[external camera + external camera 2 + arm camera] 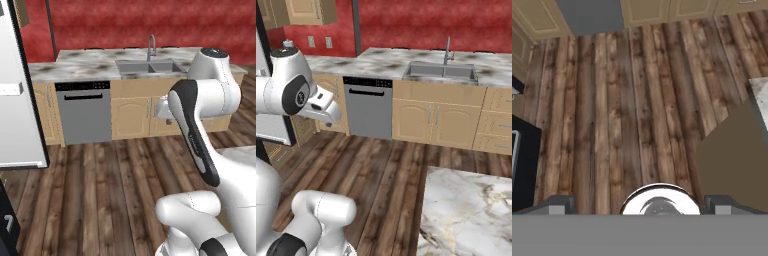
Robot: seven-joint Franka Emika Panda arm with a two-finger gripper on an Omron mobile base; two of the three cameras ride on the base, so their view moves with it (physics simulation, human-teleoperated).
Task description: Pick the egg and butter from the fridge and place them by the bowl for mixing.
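I have the arm folded up high over the dark wood plank floor, and the two-finger gripper points straight down at those boards with its jaws spread as wide as they go and nothing between them. The tall black fridge with its light grey door lining stands open at the left of the left base view, but from here I cannot see its shelves, so the egg and the butter are hidden from me, and so is the bowl. Ahead sit the grey dishwasher and the steel sink set in the mottled marble counter. Nothing is fetched yet. I judge the egg will be light, smooth and brittle, best taken across its widest middle with a gentle squeeze; the butter stick should be soft and slippery, so I would close on its long flat sides.
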